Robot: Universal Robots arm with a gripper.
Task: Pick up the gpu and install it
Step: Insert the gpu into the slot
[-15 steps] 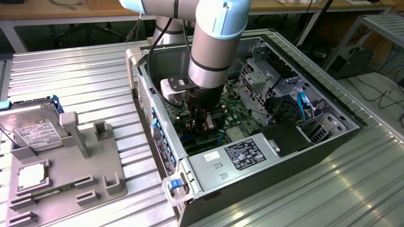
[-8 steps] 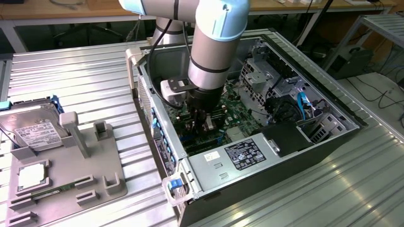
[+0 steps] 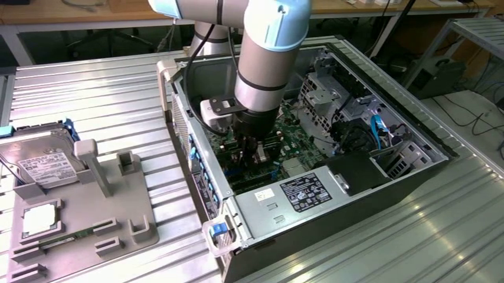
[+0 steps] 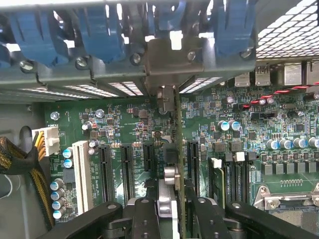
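Wrist view: the gpu, a slim card seen edge-on with a dull metal bracket, stands upright between the black fingers, which are opening, over the green motherboard; black slots lie at nine o'clock, blue plastic latches at twelve.

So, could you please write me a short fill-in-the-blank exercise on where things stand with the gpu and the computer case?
1. The gripper is opening around the ____, seen edge-on.
2. The gpu stands over the green ____ inside the computer case.
3. On the grey fixture outside the case lies a silver ____ with a white label.
4. The clips along the case's slot openings are ____ in colour.

Missing words: gpu; motherboard; hard drive; blue
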